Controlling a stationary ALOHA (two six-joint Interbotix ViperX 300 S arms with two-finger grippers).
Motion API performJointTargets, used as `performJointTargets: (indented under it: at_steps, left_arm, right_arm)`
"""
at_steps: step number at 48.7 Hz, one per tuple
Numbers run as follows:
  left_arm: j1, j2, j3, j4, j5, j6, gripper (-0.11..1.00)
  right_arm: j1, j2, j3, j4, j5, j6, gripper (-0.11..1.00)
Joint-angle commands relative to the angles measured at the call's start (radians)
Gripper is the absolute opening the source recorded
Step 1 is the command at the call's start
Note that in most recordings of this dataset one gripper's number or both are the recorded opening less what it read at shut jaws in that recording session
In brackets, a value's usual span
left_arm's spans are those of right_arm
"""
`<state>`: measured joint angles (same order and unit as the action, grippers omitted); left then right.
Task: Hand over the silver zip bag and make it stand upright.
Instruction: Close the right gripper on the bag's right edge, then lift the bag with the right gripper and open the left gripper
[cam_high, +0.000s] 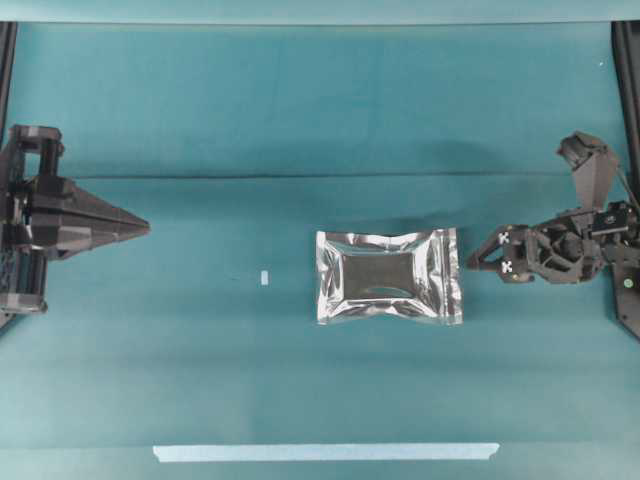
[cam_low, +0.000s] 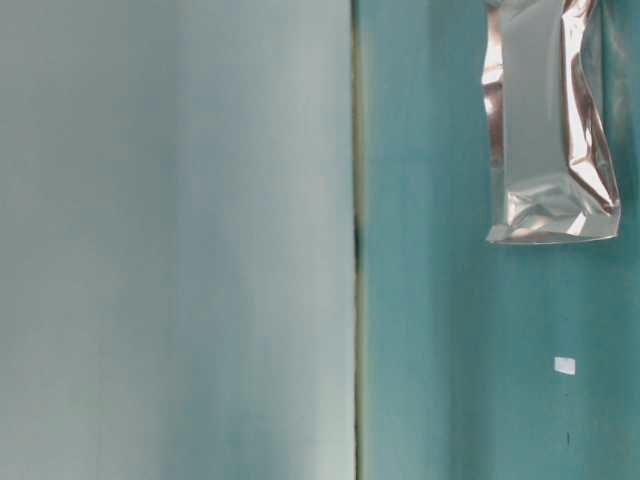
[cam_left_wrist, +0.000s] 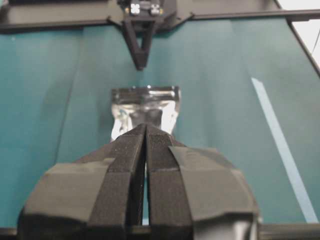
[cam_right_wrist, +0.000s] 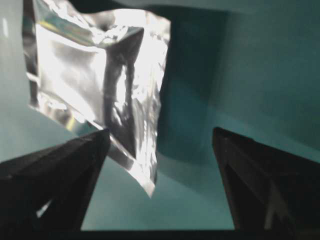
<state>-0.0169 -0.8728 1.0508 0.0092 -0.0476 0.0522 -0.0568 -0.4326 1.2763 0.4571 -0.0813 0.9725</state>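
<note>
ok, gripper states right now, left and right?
Left gripper: closed, holding nothing.
Right gripper: open, holding nothing; the silver bag lies flat on the table just in front of it.

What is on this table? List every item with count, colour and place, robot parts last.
silver zip bag: one, shiny silver with a darker centre, lying flat right of the table's middle, free of both grippers.
small tape mark: one, white, left of the bag.
tape strip: one, pale blue, along the near edge.
table cover: one, teal, under everything.
left gripper: one, black, at the left edge, shut, well clear of the bag.
right gripper: one, black, just right of the bag, jaws open and empty.
</note>
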Motion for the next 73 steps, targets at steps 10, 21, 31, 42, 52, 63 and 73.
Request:
performJointTargets:
  at_steps: [10,21,31,42,52,63,73]
  left_arm:
    - [0.006,0.003,-0.015,0.002,-0.003,-0.003,-0.01]
    - [0.008,0.003,-0.012,0.002,-0.003,-0.003,-0.01]
    - [0.009,0.003,-0.008,0.002,-0.003,-0.003,-0.01]
    - [0.011,0.003,-0.006,0.002,-0.003,-0.003,-0.01]
    - [0.011,0.003,0.003,0.002,-0.003,-0.003,-0.01]
    - [0.011,0.003,0.006,0.002,-0.003,-0.003,-0.01]
    - [0.011,0.009,0.005,0.002,-0.003,-0.006,-0.01]
  right_arm:
    - [0.049,0.12,-0.035,0.005,-0.112,0.034,0.92]
    - [0.087,0.222,-0.074,0.005,-0.183,0.072,0.92]
    - [0.114,0.298,-0.091,0.005,-0.255,0.11,0.92]
    - [0.117,0.359,-0.124,0.005,-0.305,0.124,0.92]
    - [0.124,0.367,-0.126,0.005,-0.304,0.124,0.92]
    - [0.127,0.368,-0.127,0.005,-0.27,0.13,0.88]
    - [0.126,0.385,-0.13,0.005,-0.241,0.133,0.55]
